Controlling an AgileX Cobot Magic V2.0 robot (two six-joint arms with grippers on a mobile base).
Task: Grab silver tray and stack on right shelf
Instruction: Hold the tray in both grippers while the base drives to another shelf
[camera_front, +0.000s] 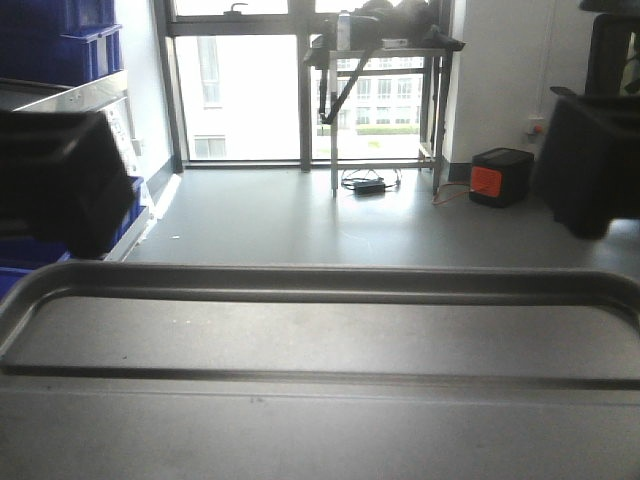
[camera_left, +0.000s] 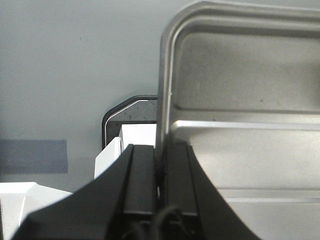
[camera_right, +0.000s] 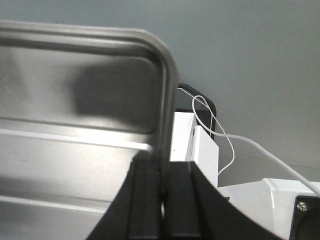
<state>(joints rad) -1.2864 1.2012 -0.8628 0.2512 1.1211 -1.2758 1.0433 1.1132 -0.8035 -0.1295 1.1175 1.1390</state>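
Beyond the pincers, open grey floor runs to a tall window. Blue bins are stacked off past the left pincer, and a small orange-faced box sits on the floor past the right pincer.

- Silver tray: held between the two pincers, off any worktop, roughly level, spanning the whole lower front view. Two raised ribs cross its floor.
- Left pincer: pressed together on the tray's left rim. One black finger sits outside the rim, its partner inside, with the metal edge running up between them.
- Right pincer: likewise pinching the right rim, one pad on each side of the edge.
- A thin white cable loops just outside the right pincer, clear of the tray.
- Right shelf: not in any view. No rollers or steel lip are visible ahead of the pincers.

Step, as I judge it: the grab is done and this is the carry, tray aloft and facing open floor.

Next move likely calls for swinging toward the right until the shelf comes ahead of the pincers. Both arms should travel together so neither rim grip twists or slips. Then the far edge needs lifting over the front lip, the tray settling flat on the rollers, and only then the pincers spreading.
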